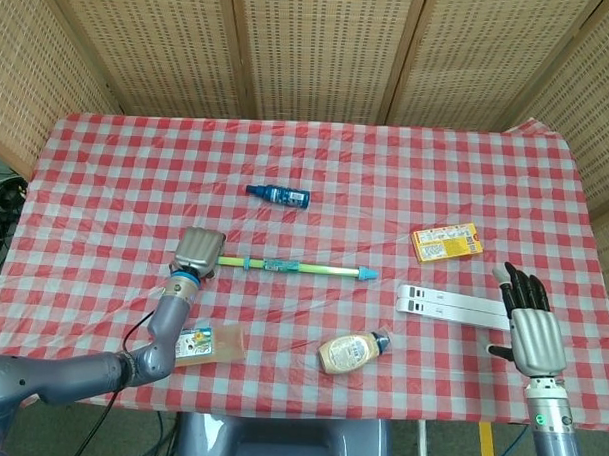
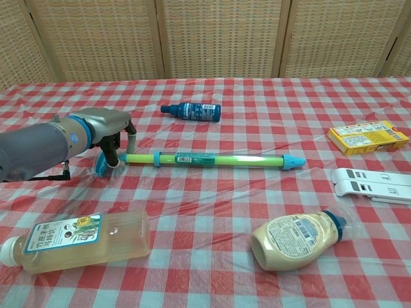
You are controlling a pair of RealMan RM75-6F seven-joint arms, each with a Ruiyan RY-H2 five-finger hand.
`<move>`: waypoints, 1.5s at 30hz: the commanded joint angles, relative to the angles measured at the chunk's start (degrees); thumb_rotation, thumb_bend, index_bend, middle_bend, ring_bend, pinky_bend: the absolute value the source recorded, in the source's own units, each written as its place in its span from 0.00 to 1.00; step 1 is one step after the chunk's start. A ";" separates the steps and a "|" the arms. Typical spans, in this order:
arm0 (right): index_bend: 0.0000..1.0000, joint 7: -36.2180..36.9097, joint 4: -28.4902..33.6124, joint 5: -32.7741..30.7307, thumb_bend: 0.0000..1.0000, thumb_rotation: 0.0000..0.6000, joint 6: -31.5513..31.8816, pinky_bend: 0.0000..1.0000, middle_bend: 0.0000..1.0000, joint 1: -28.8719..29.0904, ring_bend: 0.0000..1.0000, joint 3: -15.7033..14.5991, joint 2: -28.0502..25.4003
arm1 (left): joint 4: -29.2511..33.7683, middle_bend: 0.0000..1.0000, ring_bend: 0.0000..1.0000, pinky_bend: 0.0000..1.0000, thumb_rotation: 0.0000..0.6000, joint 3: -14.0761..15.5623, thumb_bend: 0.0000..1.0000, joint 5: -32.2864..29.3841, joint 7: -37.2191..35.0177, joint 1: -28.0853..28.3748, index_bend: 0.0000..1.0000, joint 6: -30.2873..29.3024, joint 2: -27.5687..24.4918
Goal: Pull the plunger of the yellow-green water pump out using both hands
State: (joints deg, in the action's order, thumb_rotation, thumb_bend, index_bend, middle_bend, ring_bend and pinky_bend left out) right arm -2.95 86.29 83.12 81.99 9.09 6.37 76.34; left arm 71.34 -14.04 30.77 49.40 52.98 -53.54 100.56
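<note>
The yellow-green water pump (image 1: 293, 267) (image 2: 212, 159) lies flat across the middle of the table, blue nozzle to the right and blue T-handle (image 2: 101, 167) to the left. My left hand (image 1: 198, 251) (image 2: 108, 131) sits over the handle end. Its fingers (image 2: 110, 154) curl down on both sides of the rod just beside the handle. Whether they grip it is not clear. My right hand (image 1: 530, 331) hovers far off at the table's front right edge with its fingers spread and nothing in it. The chest view does not show it.
A blue bottle (image 1: 279, 195) (image 2: 191, 111) lies behind the pump. In front lie a tea bottle (image 1: 202, 345) (image 2: 77, 240) and a mayonnaise bottle (image 1: 352, 351) (image 2: 298, 232). To the right are a yellow box (image 1: 446, 242) (image 2: 367, 137) and a white folded stand (image 1: 450, 304) (image 2: 372, 185).
</note>
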 commanded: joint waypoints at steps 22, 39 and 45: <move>0.04 -0.02 1.06 1.46 0.14 1.00 0.68 0.00 0.00 -0.08 0.00 -0.82 -0.16 | 4.43 0.94 0.87 0.72 1.00 -0.33 0.64 1.49 -3.34 -0.72 0.86 -5.71 -2.09; 0.22 -10.89 10.54 -1.28 0.14 1.00 -2.48 0.20 0.26 7.12 0.26 6.44 0.18 | 16.12 0.94 0.88 0.73 1.00 -5.69 0.65 -2.55 -5.62 -1.82 0.87 -10.32 -12.49; 0.28 -19.17 16.03 -7.32 0.15 1.00 -7.41 0.42 0.66 12.30 0.72 10.23 2.02 | 19.01 0.94 0.88 0.73 1.00 -6.52 0.65 -3.22 -5.26 -1.03 0.87 -11.71 -14.14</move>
State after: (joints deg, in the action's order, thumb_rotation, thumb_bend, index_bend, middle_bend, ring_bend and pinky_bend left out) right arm -18.72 99.59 79.52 77.16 18.81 14.35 77.30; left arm 89.55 -20.22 27.69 44.04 51.70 -64.68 86.86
